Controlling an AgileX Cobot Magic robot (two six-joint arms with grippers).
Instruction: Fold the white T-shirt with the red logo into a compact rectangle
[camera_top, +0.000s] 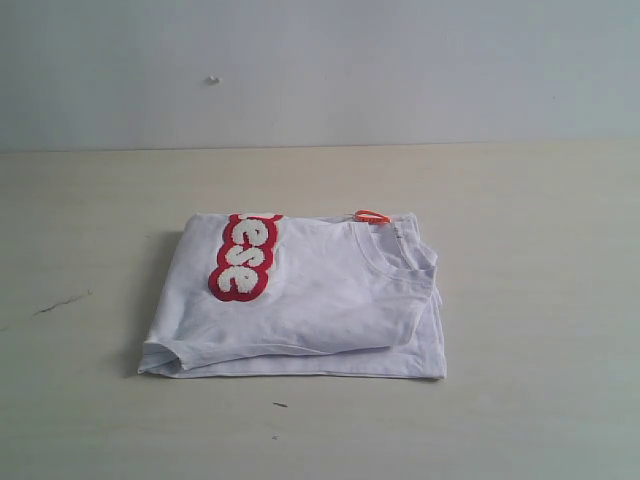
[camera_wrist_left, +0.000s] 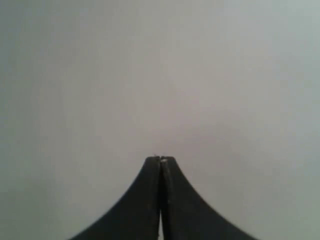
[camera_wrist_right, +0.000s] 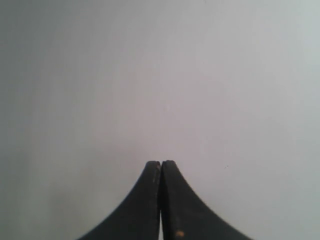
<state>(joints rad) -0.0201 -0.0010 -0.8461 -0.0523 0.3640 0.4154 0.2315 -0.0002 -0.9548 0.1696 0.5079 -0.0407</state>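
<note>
The white T-shirt lies folded into a roughly rectangular stack in the middle of the table in the exterior view. Its red logo runs along the top layer near the left side, partly wrapped over the far fold. The ribbed neck and small orange tag sit at the far right corner. Neither arm appears in the exterior view. My left gripper is shut with nothing between its black fingers, facing a plain grey surface. My right gripper is likewise shut and holds nothing.
The pale wooden table extends on all sides of the shirt, with a dark scratch at the left and a small dark speck in front. A grey wall stands behind.
</note>
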